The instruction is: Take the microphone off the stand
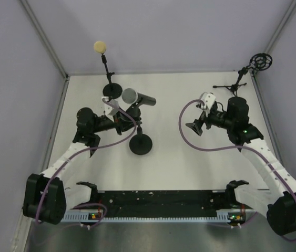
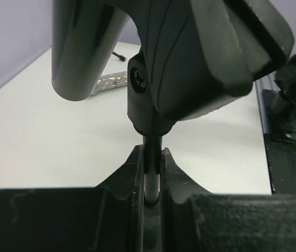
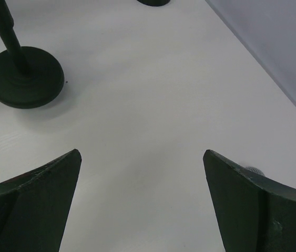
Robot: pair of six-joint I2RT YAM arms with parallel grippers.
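The microphone (image 1: 137, 97), with a grey mesh head and a black body, lies in the clip of a black stand whose round base (image 1: 141, 144) rests on the white table. My left gripper (image 1: 123, 120) is shut on the stand's thin pole just below the clip. In the left wrist view the pole (image 2: 151, 157) is pinched between the fingers, with the clip (image 2: 190, 68) and the microphone body (image 2: 82, 47) above. My right gripper (image 1: 196, 127) is open and empty, to the right of the stand. In the right wrist view (image 3: 142, 157) the stand base (image 3: 25, 77) lies ahead to the left.
A second stand (image 1: 112, 90) with a yellow foam ball (image 1: 100, 47) is at the back left. A tripod stand (image 1: 236, 84) with a ring mount (image 1: 261, 62) is at the back right. Grey walls close the sides. A black rail (image 1: 158, 199) runs along the near edge.
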